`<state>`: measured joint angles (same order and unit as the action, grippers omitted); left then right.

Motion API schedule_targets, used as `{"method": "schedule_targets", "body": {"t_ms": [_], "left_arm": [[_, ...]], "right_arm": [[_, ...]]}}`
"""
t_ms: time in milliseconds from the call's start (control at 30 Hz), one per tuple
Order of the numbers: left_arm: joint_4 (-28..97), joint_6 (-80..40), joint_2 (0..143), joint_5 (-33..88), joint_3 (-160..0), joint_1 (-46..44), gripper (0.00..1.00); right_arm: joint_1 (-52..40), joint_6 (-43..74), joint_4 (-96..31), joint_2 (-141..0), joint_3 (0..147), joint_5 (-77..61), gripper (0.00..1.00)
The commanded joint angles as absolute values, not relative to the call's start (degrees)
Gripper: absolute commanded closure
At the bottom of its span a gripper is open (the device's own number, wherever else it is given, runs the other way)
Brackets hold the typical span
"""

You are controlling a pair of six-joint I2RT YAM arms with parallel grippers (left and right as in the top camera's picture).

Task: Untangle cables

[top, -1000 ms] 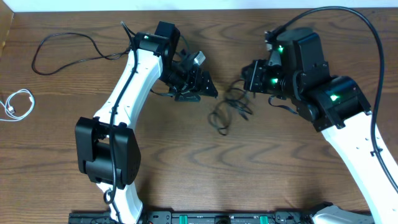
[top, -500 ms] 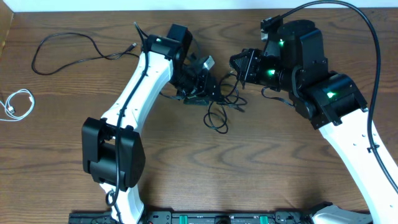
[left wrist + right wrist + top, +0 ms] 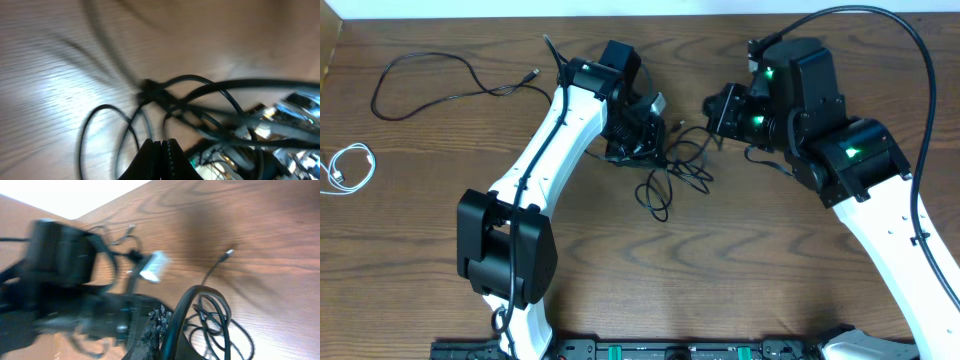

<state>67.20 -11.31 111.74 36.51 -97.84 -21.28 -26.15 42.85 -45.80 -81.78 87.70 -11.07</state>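
Left fingers (image 3: pixel 149 155) are sitting pressed tip to tip right over the tangled black cable (image 3: pixel 668 178); I'm not seeing whether a strand is pinched. Right fingers (image 3: pixel 150 330) are sitting narrow, gripping a loop of that cable against the ribbed pad. The tangle is lying on the counter (image 3: pixel 740 280) between both arms. I'm seeing the other black cable (image 3: pixel 440 75) loose at far left and the white cable (image 3: pixel 350 168) coiled at the left edge.

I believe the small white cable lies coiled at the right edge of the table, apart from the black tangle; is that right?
Not quite: the overhead view shows the white cable coiled at the left edge of the table, apart from the black tangle.
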Motion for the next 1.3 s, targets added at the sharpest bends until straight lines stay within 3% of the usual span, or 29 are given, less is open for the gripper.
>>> {"method": "schedule_targets", "body": {"t_ms": [0,167,300,400,500,567,867,1267], "left_arm": [[68.1,-16.4,112.1,27.3,-97.7,-21.3,0.92],[71.4,-24.0,112.1,11.4,-97.7,-21.3,0.92],[71.3,-25.3,112.1,12.6,-97.7,-21.3,0.91],[69.7,-25.5,112.1,20.4,-97.7,-21.3,0.69],[66.5,-26.8,112.1,30.5,-97.7,-21.4,0.67],[65.7,-30.5,112.1,33.8,-97.7,-21.5,0.56],[64.5,-47.4,112.1,34.1,-97.7,-23.6,0.51],[61.7,-52.7,112.1,34.0,-97.7,-25.8,0.51]], "right_arm": [[-25.3,43.1,-48.9,-81.8,88.3,0.1,0.98],[-22.9,42.8,-55.5,-81.8,88.3,13.5,0.98],[-20.6,42.8,-56.6,-81.8,88.3,7.9,0.99],[-20.6,43.5,-55.9,-82.0,88.3,2.5,0.99],[-21.3,46.4,-55.4,-82.6,88.3,-0.7,0.98],[-22.0,46.7,-54.4,-83.2,88.3,-2.4,0.98],[-25.3,54.1,-49.6,-84.9,88.3,-4.0,0.99],[-27.9,56.4,-45.3,-84.9,88.3,-3.8,0.98]]}}
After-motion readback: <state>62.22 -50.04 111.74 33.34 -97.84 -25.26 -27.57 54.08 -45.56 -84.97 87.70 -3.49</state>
